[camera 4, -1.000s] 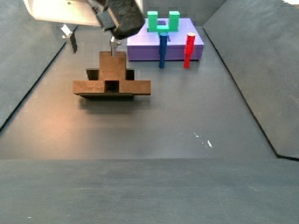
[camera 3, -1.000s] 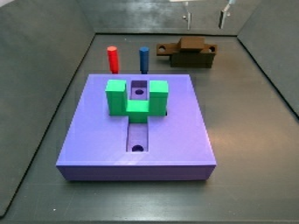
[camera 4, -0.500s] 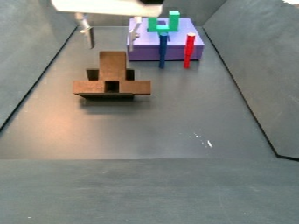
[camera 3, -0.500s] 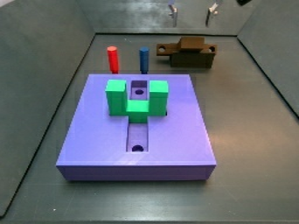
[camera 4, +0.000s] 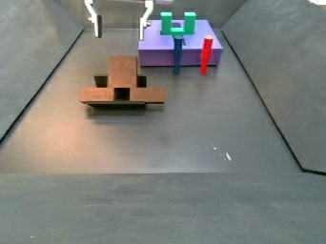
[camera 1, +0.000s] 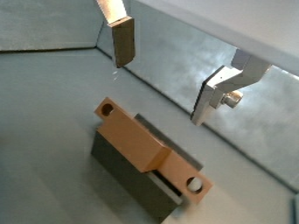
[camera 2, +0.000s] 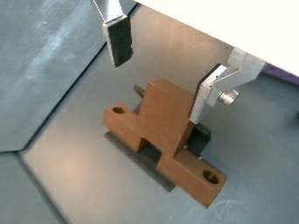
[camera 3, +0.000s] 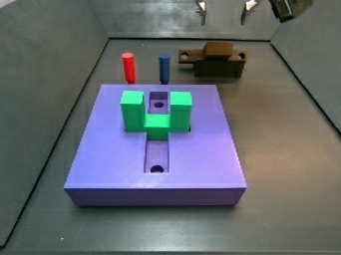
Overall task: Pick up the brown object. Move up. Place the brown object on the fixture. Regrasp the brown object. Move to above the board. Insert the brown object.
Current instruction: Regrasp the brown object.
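The brown object is a flat bar with a round hole near each end and a stem across it. It rests on the dark fixture, which shows as a block beneath it. In one side view the brown object sits on the floor beyond the purple board, in the other in front of it. My gripper hangs open well above it, with nothing between the fingers. In both side views the gripper shows only as two fingertips at the upper edge.
A green U-shaped block stands on the board over its groove. A red peg and a blue peg stand upright between the board and the fixture. Grey walls enclose the floor.
The open gripper has moved sideways and a little up above the brown object, leaving only its fingertips in the side views. The brown object has stayed on the fixture.
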{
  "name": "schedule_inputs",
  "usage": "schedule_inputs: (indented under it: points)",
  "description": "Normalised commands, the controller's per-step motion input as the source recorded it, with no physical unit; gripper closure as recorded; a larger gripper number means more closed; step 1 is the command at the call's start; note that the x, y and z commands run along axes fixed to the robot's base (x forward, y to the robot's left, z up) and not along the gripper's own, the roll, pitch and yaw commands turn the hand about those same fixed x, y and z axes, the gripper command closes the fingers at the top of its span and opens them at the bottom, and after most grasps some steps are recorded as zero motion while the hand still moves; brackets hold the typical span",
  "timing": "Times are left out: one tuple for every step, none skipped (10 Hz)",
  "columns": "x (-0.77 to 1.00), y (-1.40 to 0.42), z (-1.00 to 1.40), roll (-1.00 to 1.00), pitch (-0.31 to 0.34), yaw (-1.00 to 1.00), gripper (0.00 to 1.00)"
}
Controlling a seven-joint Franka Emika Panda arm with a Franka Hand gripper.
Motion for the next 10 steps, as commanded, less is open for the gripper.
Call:
schedule_inputs:
  points:
    - [0.23, -0.11, -0.08, 0.65, 0.000, 0.46, 0.00]
    - [0.15, 0.00, -0.29, 0.55, 0.017, 0.67, 0.00]
    - [0.07, 0.00, -0.48, 0.37, 0.000, 0.73, 0.00]
    - [0.00, 0.06, -0.50, 0.33, 0.000, 0.73, 0.00]
    - [-0.11, 0.00, -0.40, 0.47, 0.000, 0.44, 0.00]
    - [-0.09, 0.00, -0.33, 0.54, 0.000, 0.36, 0.00]
    - [0.00, 0.00, -0.28, 0.61, 0.029, 0.32, 0.00]
    - [0.01, -0.07, -0.21, 0.61, 0.100, 0.23, 0.00]
    - [0.24, -0.07, -0.19, 0.49, 0.157, 0.14, 0.00]
    - [0.39, -0.01, -0.02, 0.28, 0.174, 0.11, 0.00]
